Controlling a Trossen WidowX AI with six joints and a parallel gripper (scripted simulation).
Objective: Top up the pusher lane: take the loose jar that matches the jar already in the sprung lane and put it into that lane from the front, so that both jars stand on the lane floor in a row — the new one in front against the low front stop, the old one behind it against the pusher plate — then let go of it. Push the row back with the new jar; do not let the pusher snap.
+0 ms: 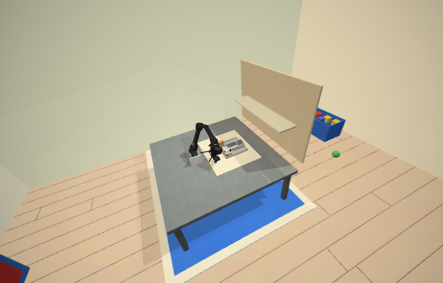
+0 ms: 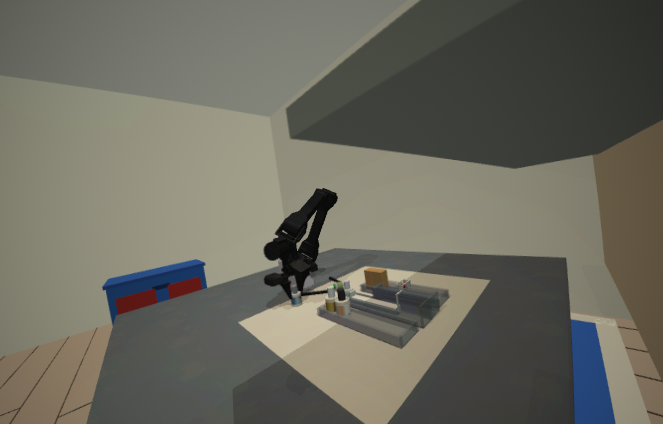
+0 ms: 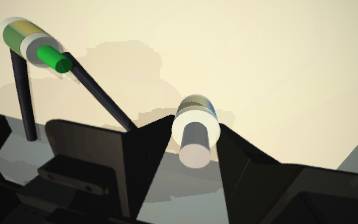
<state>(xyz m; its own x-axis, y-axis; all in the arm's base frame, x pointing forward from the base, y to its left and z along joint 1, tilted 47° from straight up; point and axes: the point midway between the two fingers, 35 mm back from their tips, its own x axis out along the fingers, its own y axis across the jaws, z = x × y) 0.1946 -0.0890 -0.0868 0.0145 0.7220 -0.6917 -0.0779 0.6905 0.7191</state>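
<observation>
A small jar (image 3: 196, 125) (image 2: 296, 300) with a blue label and a pale grey cap stands at the near left edge of the cream mat (image 2: 292, 329) (image 1: 230, 167). My gripper (image 3: 195, 123) (image 2: 294, 292) (image 1: 216, 159) reaches down over it, with one finger pressed against each side of the jar. The grey lane tray (image 2: 376, 322) (image 1: 238, 145) lies to the right on the mat. Small jars (image 2: 336, 304) stand at its front end. A green-capped jar (image 3: 31, 42) (image 2: 339, 287) is beside them, near two dark rods (image 3: 98, 95).
An orange-brown box (image 2: 376, 276) (image 1: 221, 142) stands behind the tray. A pale grey block (image 1: 196, 160) sits by the arm's base. A wall board with a shelf (image 1: 265, 114) rises behind the table's far side. A blue cabinet (image 2: 157, 287) stands beyond the table.
</observation>
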